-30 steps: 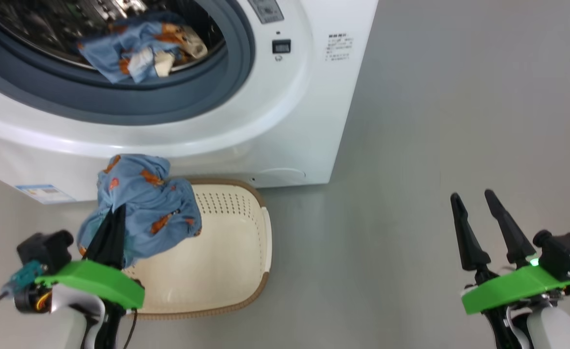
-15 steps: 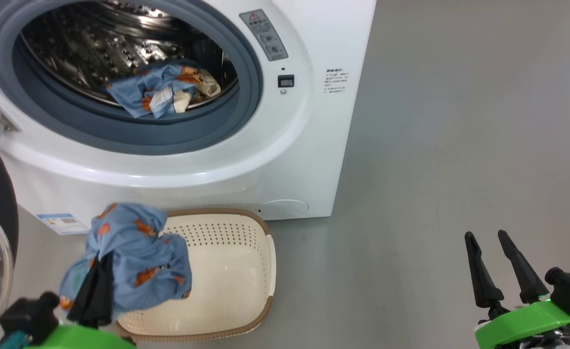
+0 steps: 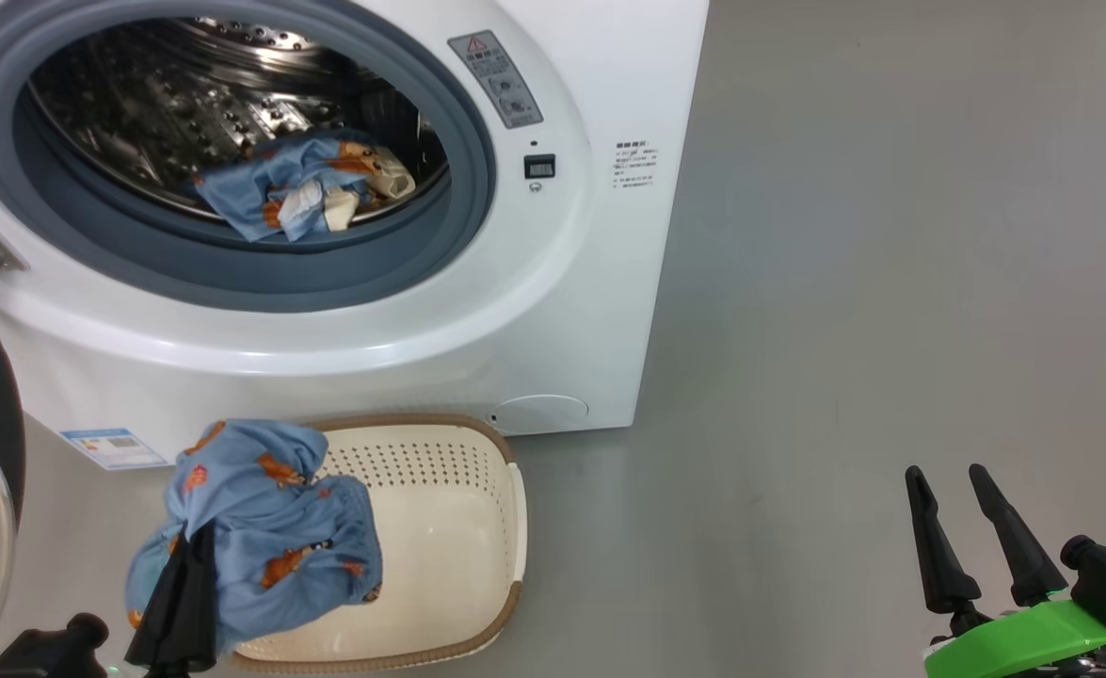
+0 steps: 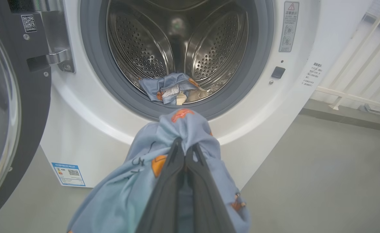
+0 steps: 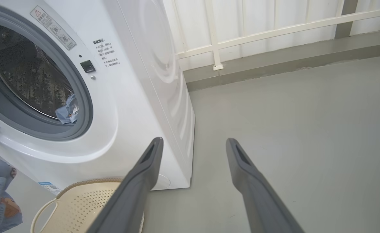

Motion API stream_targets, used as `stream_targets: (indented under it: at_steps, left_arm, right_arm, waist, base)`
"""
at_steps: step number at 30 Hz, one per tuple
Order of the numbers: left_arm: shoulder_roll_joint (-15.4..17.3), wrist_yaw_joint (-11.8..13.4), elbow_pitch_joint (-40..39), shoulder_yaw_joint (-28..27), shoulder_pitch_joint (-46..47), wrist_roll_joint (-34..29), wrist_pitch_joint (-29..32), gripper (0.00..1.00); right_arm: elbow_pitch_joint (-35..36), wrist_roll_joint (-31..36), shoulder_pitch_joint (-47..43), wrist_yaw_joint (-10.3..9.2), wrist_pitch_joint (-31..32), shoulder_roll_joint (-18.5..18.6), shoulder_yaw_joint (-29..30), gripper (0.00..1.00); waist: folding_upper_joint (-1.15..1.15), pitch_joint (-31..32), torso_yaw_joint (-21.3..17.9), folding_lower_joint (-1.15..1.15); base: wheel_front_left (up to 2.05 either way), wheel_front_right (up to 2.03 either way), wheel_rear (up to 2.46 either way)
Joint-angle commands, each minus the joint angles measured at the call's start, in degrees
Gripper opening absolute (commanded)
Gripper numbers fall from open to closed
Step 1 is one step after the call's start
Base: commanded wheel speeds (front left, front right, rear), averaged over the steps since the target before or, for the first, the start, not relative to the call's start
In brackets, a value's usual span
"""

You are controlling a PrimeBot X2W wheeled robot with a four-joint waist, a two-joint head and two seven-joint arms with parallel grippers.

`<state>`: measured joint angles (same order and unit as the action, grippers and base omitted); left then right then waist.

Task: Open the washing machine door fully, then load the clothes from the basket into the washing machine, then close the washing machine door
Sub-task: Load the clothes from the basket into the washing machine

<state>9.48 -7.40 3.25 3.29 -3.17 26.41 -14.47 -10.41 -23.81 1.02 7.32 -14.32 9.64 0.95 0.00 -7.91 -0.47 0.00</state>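
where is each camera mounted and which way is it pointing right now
Head view: on the head, looking forward and down at the washing machine and basket; left jaws at lower left, shut on the held garment; right jaws at lower right, open.
Left wrist view: on the left wrist, facing the open drum along its shut jaws; washing machine door at left.
Right wrist view: on the right wrist, facing the machine's right front corner; its open jaws rise from below.
Shared: all three show the garment in the drum.

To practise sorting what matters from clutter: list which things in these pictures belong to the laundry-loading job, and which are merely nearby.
Job: washing machine, washing machine door, basket, held clothes, clothes in drum, left gripper.
Nearby: white railing, blue label, warning sticker.
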Motion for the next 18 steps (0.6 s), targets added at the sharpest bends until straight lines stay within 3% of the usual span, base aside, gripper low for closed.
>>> stream_targets:
  at_steps: [1, 9, 18]
  left_arm:
    - [0.71, -0.09, -1.86, -2.38, 1.18, -0.49, -0.52, 0.0]
    - [1.35, -0.09, -1.63, -1.97, 7.07, 1.0, -0.52, 0.0]
    - [4.29, -0.09, 3.33, -2.18, 22.82, 1.92, -0.52, 0.0]
  right_arm:
    - [1.56, -0.03, -0.07, 0.17, -0.68, 0.68, -1.06, 1.0]
    - [2.41, 0.31, 1.51, 0.17, -0.68, 0.06, -0.94, 1.0]
    - [3.06, 0.72, 5.46, 0.17, -0.68, -1.1, -1.76, 1.0]
  waist:
    - [0.0, -0.4, -0.12, 0.0]
    - [0.0, -3.91, -0.59, 0.0]
    - [0.0, -10.46, -2.26, 0.0]
  base:
    - [0.0, 0.0, 0.0]
    - [0.0, 0.0, 0.0]
    - [0.0, 0.0, 0.0]
